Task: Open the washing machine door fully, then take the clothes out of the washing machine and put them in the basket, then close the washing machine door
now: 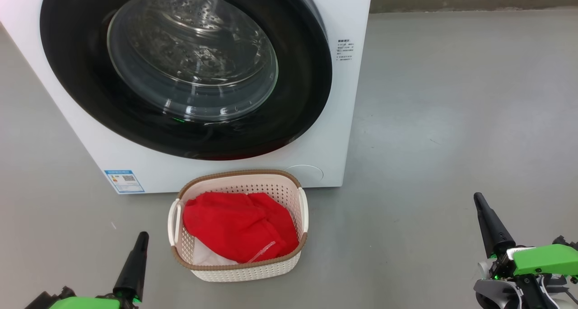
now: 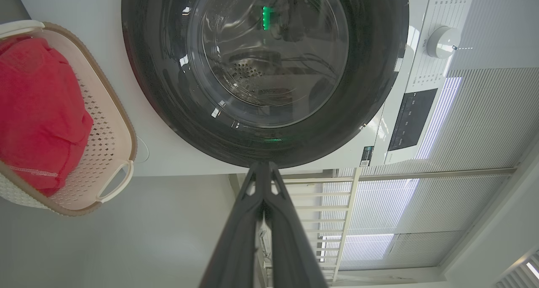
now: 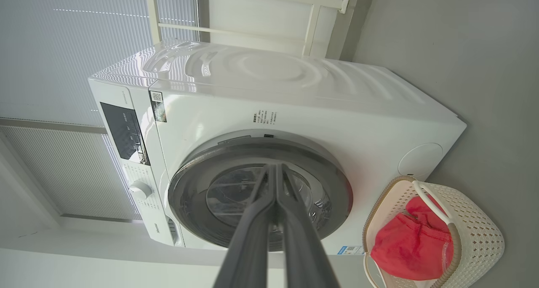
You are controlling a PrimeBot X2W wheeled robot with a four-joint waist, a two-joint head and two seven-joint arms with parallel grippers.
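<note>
Left pincer (image 2: 262,166), right pincer (image 3: 276,166) — the 2 closed tight, empty

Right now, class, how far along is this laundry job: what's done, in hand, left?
Done: the clothes lie in the basket, and the washing machine door looks shut on the washing machine. In hand: nothing; the left gripper and right gripper are both closed, empty. Left: apparently nothing.

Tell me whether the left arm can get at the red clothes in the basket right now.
Probably yes. The red clothes lie uncovered in the open-topped basket, just right of the left gripper, with only floor between them. The gripper is shut, so it would need to open first.
</note>
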